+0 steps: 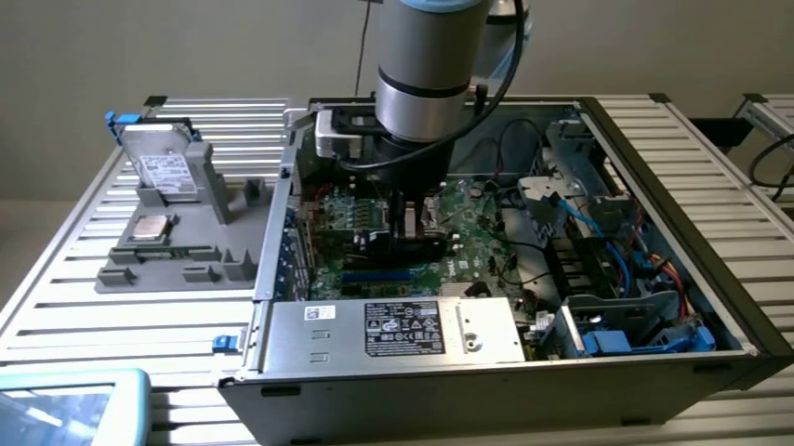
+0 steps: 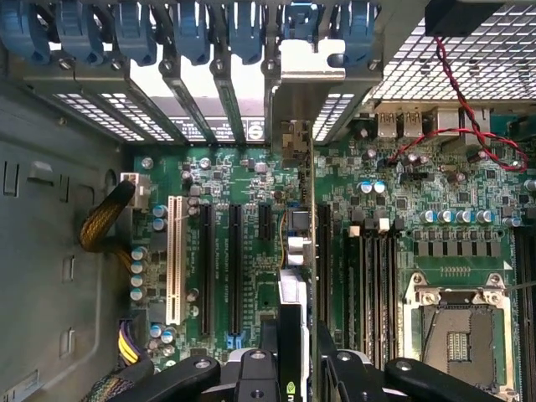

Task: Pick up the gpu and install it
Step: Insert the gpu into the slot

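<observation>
Progress: pick-up looks done, install not confirmed.

- Tool [image 1: 416,221] is down inside the open computer case [image 1: 694,232], over the motherboard [image 2: 234,176]. In the wrist view the tool [image 2: 291,362] is clamped on the gpu [image 2: 290,301], one finger on each face, with the card seen edge-on.
- gpu [image 1: 407,246] hangs below the fingers in the exterior view as a dark block, standing upright over the board, in the part of the case nearer the exterior view's left.
- Card's long edge runs parallel with the expansion slots [image 2: 205,268]. It sits between the short black slot and the next long black one. Its metal bracket end points at the rear openings under the blue latches [image 2: 193,33].
- Cannot tell whether the card's bottom edge is touching a slot, partly in, or just above it. The edge-on angle hides the contact line.
- Grey holder [image 1: 174,251] on the worktop [image 1: 74,307], at the exterior view's left and well apart from the case, carries the silver hard drive [image 1: 162,167].
- CPU socket [image 2: 456,335] lies beside the card's line, apart from it.

Judgement: lifting and carrying are finished and the card is lined up over the slot area. Seating it fully, and letting go, remain to be done or at least remain unverified here.
</observation>
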